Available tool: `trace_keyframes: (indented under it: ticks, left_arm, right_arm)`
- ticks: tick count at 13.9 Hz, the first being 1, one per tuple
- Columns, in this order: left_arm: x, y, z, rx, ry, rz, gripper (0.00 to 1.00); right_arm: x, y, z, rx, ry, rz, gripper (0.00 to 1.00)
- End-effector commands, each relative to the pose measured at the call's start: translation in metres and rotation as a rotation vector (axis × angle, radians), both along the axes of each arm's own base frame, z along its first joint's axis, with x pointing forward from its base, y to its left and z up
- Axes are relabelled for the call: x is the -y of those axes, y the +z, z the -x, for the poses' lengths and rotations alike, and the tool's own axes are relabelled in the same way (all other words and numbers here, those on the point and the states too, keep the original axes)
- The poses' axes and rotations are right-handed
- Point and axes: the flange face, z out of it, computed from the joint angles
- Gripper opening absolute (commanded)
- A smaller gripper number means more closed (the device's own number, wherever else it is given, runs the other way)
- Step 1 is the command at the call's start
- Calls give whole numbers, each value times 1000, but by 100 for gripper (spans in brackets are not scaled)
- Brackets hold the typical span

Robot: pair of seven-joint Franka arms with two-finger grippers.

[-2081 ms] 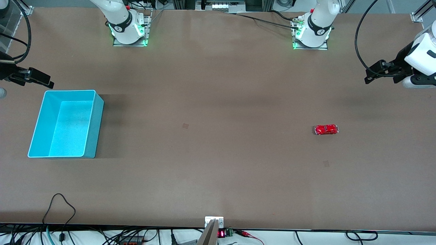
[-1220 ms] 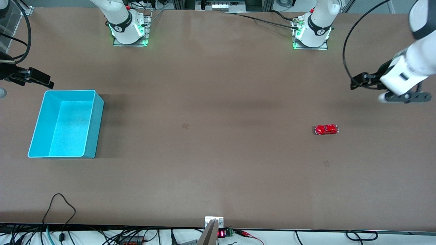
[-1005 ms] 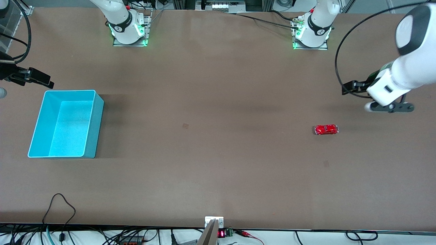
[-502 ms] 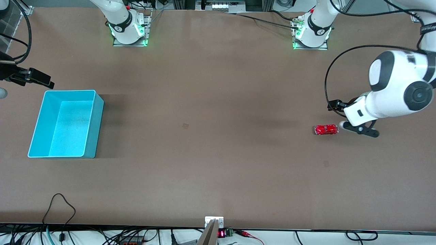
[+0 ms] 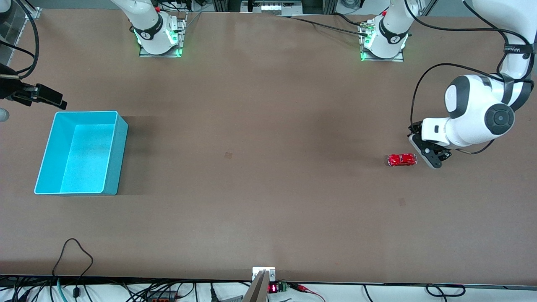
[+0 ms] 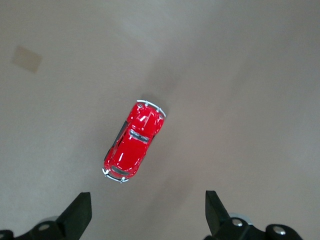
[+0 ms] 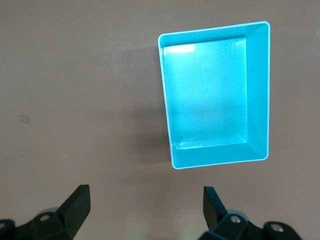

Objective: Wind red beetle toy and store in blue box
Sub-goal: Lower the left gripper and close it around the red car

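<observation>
Left gripper (image 6: 145,220) spread wide, empty, over table (image 5: 268,209) just beside red beetle toy (image 5: 402,160), off-centre. Risk: descending finger clips glossy car, rolls it (wheels free). Right gripper (image 7: 145,215) waits, fingers apart, near empty blue box (image 5: 119,142).

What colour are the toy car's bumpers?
Silvery, at both ends of the glossy red car; the left wrist view shows them best.

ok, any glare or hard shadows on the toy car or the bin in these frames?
Left wrist view: white highlights on the toy car, soft shadow beside it. Right wrist view: bright patch on the bin floor at one corner, dark shadow on the table along one wall. Front view: the same shadow beside the bin; the car's is faint.
</observation>
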Motion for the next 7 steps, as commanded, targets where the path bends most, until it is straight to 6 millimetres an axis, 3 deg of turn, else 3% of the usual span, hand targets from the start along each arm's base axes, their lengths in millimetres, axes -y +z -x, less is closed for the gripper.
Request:
trace_keyframes:
  ticks: [1, 7]
  left_arm:
    - [4, -3, -1, 16, -184, -26, 100]
    - [15, -52, 11, 78, -468, 11, 100]
  right_arm:
    - [0, 2, 1, -4, -9, -1, 100]
    - [0, 2, 1, -3, -9, -1, 100]
